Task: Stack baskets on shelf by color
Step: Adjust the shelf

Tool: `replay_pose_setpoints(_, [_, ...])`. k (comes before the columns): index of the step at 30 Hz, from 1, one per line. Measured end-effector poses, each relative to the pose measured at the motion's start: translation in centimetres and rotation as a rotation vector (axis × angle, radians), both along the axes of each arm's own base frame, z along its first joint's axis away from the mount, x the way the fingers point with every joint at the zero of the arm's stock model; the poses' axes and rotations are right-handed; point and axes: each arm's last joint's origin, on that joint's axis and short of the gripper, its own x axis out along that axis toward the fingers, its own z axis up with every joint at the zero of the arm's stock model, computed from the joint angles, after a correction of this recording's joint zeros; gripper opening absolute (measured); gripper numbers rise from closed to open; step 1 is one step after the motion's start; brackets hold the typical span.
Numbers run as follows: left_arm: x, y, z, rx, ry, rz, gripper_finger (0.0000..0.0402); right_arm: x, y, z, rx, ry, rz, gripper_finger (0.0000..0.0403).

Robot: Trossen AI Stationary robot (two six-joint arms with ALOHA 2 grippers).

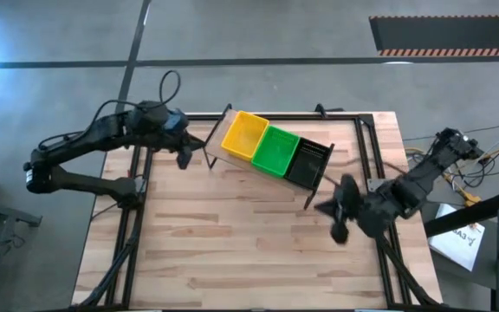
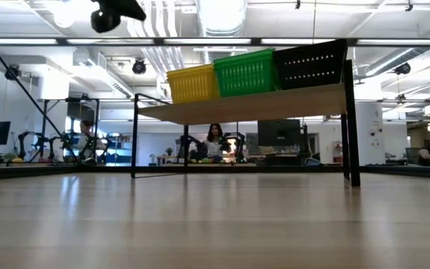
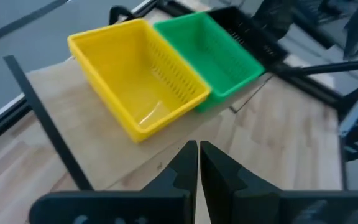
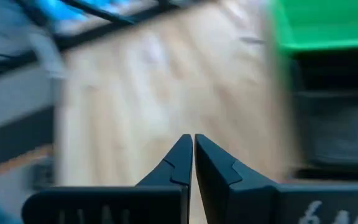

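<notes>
Baskets (image 1: pixel 274 149) are being left sorted on shelf (image 2: pixel 275 103); both closed, empty grippers (image 3: pixel 197 163) (image 4: pixel 193 157) are best being kept clear.

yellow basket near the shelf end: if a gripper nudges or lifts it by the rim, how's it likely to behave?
The yellow basket looks like thin slatted plastic, so probably light and a bit flexible at the rim. It sits short of the end of the shelf, with the green basket only on one side, so a push outward would likely slide it along the board towards the end bar.
</notes>
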Motion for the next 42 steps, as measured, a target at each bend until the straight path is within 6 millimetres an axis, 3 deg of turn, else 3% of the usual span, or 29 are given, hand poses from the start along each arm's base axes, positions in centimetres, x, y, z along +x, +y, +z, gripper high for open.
replay_pose_setpoints(3, [-0.7,-0.6,0.6,0.002,-0.048,-0.013,0.0001,-1.0,1.0,-0.7,0.053,-0.133,0.105,0.0009])
replay_pose_setpoints(6, [-1.1,-1.0,1.2,-0.002,-0.100,-0.020,0.0001,-2.7,0.4,-1.4,0.096,-0.204,0.136,0.0009])
replay_pose_setpoints(12, [-0.8,-1.2,2.2,-0.069,-0.220,0.010,0.0002,-6.5,-3.0,-3.1,0.070,-0.258,0.220,0.0008])
replay_pose_setpoints(15, [-0.1,-1.1,2.6,-0.087,-0.278,0.020,0.0002,-10.0,-6.1,-2.5,0.078,-0.417,0.274,0.0008])
replay_pose_setpoints(22, [2.7,-0.4,3.0,-0.128,-0.411,0.070,0.0002,-12.8,-8.2,-5.0,0.054,-0.609,0.454,0.0008])
replay_pose_setpoints(26, [4.9,0.0,2.8,-0.144,-0.459,0.085,0.0002,-13.6,-8.9,-7.1,0.020,-0.675,0.511,0.0008])
replay_pose_setpoints(28, [6.0,0.2,2.4,-0.162,-0.466,0.091,0.0002,-13.7,-8.9,-7.2,0.024,-0.728,0.521,0.0008])
replay_pose_setpoints(34, [8.6,0.3,1.2,-0.196,-0.467,0.101,0.0002,-12.9,-8.0,-9.2,-0.047,-0.671,0.600,0.0008])
replay_pose_setpoints(42, [9.6,0.4,0.8,-0.207,-0.483,0.151,0.0002,-11.4,-7.4,-12.6,-0.108,-0.648,0.548,0.0008])
